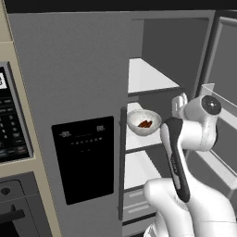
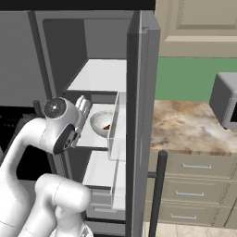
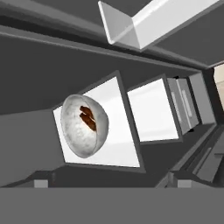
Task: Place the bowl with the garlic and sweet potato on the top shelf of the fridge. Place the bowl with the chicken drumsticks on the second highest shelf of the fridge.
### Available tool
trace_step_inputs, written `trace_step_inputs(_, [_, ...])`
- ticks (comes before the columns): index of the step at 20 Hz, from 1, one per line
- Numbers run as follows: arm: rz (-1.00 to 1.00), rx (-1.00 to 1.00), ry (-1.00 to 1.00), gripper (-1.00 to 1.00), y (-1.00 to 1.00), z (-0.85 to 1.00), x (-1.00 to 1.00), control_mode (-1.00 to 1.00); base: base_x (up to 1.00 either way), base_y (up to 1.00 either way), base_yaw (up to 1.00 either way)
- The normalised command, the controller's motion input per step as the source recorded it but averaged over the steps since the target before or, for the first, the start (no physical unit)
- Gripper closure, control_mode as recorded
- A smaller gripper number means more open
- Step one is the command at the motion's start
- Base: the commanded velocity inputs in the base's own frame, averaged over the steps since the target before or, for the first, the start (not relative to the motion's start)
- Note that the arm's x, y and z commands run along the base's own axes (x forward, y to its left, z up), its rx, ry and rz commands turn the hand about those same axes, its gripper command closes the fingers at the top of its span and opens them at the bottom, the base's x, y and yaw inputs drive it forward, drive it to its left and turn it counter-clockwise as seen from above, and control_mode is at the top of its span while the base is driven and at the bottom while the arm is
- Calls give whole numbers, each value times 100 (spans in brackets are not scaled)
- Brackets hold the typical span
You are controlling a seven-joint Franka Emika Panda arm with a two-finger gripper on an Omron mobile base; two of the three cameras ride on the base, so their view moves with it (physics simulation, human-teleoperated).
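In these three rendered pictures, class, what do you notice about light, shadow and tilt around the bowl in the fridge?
Left base view: the bowl is evenly lit on a bright white shelf, with no hard shadow; the fridge back wall is dim. Right base view: the clear door bin veils the bowl. Hand view: the picture is rolled, so the shelves run sideways.

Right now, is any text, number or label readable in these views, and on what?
Fridge dispenser panel: two pale digit readouts and a row of icons, too blurred to read.
Oven keypad: rows of button labels, too small to read.
Microwave: no visible text.
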Motion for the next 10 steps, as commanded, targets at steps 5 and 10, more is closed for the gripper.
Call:
trace_step_inputs(5, [15,-22,-7,-100,33,52,-100,-100,0,0,0])
trace_step_inputs(10, [43,-36,-1,-100,55,61,-100,-100,0,0,0])
